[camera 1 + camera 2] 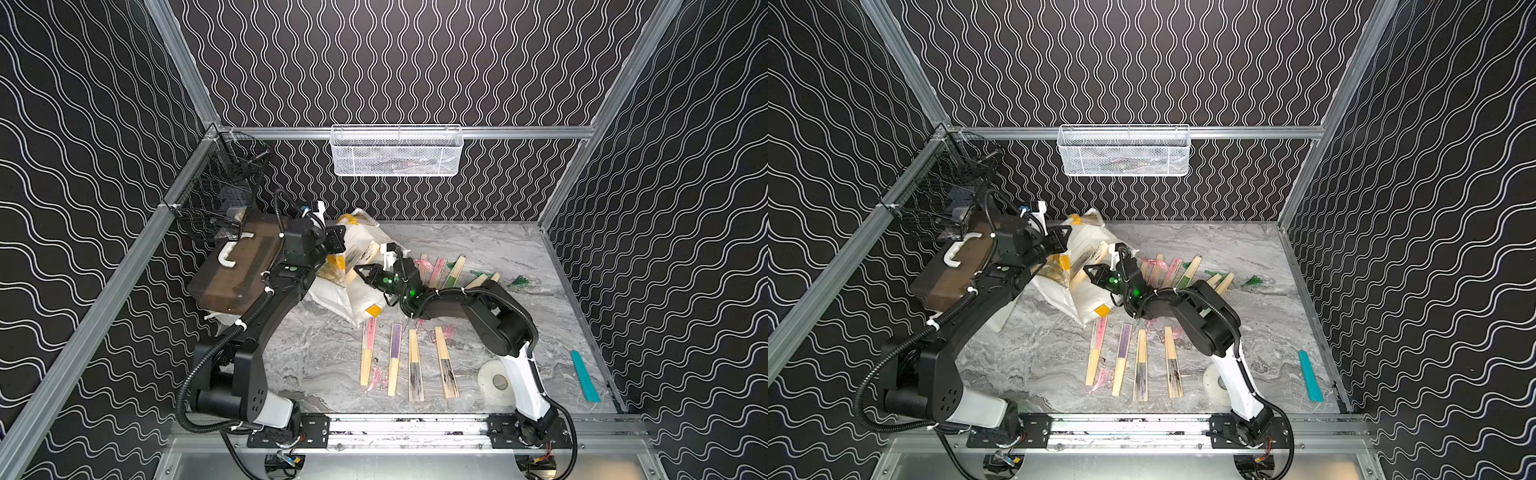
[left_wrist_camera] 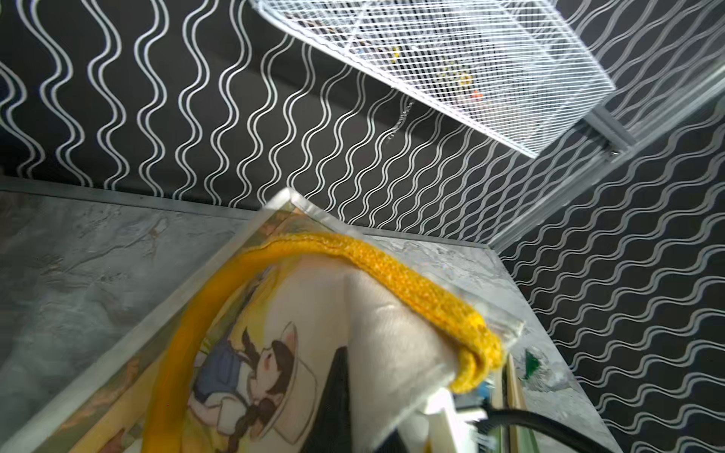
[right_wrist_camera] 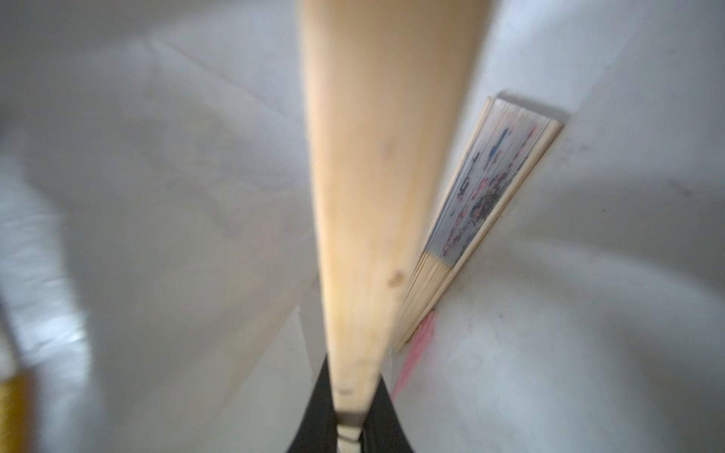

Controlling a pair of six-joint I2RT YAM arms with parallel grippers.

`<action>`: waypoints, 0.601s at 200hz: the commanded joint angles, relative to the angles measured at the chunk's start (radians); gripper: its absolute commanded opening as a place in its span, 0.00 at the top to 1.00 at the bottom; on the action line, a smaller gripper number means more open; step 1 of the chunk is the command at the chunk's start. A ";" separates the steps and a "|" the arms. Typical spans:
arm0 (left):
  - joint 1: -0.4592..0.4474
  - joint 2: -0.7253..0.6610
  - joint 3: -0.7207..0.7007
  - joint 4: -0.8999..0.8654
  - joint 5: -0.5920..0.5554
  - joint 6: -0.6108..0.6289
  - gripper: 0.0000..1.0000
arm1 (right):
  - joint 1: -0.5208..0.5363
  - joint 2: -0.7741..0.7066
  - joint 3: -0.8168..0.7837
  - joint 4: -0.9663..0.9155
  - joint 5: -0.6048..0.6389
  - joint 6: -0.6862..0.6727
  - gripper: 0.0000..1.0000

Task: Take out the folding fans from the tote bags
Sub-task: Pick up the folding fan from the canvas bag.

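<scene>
In a top view, fans already lie in two rows on the table, and the tote sags beside them. Left wrist view: the left gripper pinches tote cloth by its handle. Right wrist view: the right gripper clamps a fan inside the tote, and another fan waits beside it.

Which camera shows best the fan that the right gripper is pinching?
The right wrist view: the held fan fills it, its pale ribs running out from the right gripper. Both top views show only a small strip of it at the mouth of the tote bag. The left wrist view shows the bag, not this fan.
</scene>
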 commanded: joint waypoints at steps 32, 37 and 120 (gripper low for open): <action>0.000 0.016 0.053 -0.044 -0.080 0.064 1.00 | 0.000 -0.157 -0.106 -0.041 -0.054 -0.123 0.92; 0.000 0.018 0.059 -0.051 -0.084 0.069 1.00 | 0.000 -0.176 -0.123 -0.050 -0.058 -0.136 0.92; 0.004 0.118 0.183 -0.107 -0.202 0.088 1.00 | -0.060 -0.577 -0.338 -0.247 -0.119 -0.251 0.92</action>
